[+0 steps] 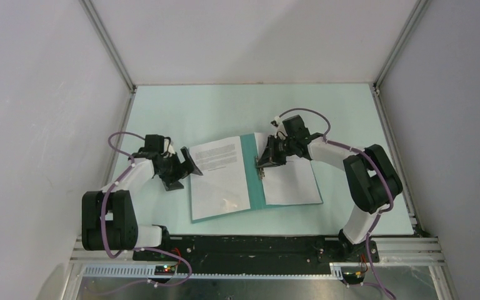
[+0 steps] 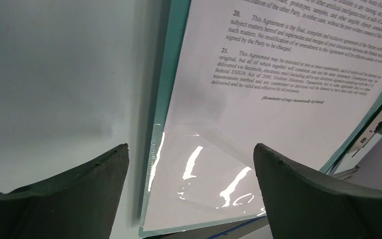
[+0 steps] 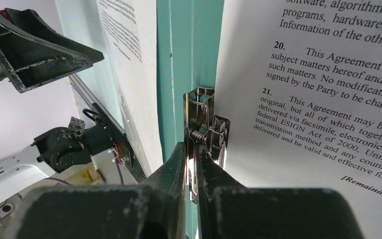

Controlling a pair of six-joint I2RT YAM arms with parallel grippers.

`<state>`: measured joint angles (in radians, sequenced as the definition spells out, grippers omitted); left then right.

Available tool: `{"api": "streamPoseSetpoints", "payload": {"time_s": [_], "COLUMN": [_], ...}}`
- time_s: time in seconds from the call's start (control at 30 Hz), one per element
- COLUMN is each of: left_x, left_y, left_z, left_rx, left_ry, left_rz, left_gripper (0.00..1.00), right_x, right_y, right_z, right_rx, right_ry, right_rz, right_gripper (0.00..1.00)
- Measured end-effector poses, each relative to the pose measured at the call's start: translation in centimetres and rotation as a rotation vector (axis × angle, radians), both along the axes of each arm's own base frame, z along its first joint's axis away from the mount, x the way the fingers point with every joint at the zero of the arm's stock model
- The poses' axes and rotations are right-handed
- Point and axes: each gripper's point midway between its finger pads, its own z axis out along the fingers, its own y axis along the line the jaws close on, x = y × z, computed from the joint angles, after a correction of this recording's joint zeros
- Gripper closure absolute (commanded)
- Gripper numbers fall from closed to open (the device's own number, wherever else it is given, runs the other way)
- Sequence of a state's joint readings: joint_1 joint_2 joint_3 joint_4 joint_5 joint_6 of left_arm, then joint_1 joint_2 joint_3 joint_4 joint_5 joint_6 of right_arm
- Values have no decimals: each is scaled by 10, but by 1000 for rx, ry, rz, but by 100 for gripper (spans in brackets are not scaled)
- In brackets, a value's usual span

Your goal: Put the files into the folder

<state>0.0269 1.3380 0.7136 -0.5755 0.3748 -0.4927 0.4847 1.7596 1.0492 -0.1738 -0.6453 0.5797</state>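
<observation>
From above, the teal folder (image 1: 245, 169) lies open on the pale table (image 1: 325, 112) between the two arms. A white sheet rests on each half: the left sheet (image 1: 215, 181) has a block of print at its far end, and the right sheet (image 1: 292, 182) is partly under the right arm. The left gripper (image 1: 184, 173) sits just beside the folder's left edge with its fingers wide apart, holding nothing. The right gripper (image 1: 263, 164) points down onto the spine at the metal clip (image 1: 262, 174).

At the left wrist, both dark fingers (image 2: 79, 194) frame the near part of the left sheet, well apart and touching neither it nor the folder. The numbered paragraphs of print are legible. A clear corner pocket (image 2: 204, 184) glints over the sheet's near end, and a teal border runs along the sheet's left side.

At the right wrist, the fingers (image 3: 171, 169) are pressed together on a thin upright tab of the shiny clip, whose spring shows just beyond the tips. The right sheet's edge lies against the clip.
</observation>
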Motion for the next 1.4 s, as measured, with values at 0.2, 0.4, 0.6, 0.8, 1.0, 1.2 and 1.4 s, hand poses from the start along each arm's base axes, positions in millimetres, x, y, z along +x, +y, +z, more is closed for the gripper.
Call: {"api": "streamPoseSetpoints", "payload": {"time_s": [0.2, 0.4, 0.6, 0.8, 1.0, 1.2, 1.4], "left_x": [5, 6, 7, 6, 8, 7, 16], "left_y": [-10, -12, -17, -23, -24, -30, -49], "left_z": [6, 6, 11, 32, 71, 101, 160], "left_rx": [-61, -72, -103, -137, -152, -196, -240], "left_ry": [-36, -48, -67, -145, -292, -370, -498], "left_rz": [-22, -27, -40, -48, -32, -17, -65], "left_gripper": [0, 0, 0, 0, 0, 0, 0], "right_x": [0, 1, 2, 4, 8, 8, 3], "right_y": [0, -1, -2, -4, -8, -10, 3], "right_z": [7, 9, 14, 15, 13, 5, -20], "right_rx": [18, 26, 34, 35, 22, -29, -125], "right_ry": [0, 6, 0, -1, -5, -7, -4], "right_rz": [-2, -7, -12, -20, -40, -64, -77], "right_gripper": [100, 100, 100, 100, 100, 100, 100]}}
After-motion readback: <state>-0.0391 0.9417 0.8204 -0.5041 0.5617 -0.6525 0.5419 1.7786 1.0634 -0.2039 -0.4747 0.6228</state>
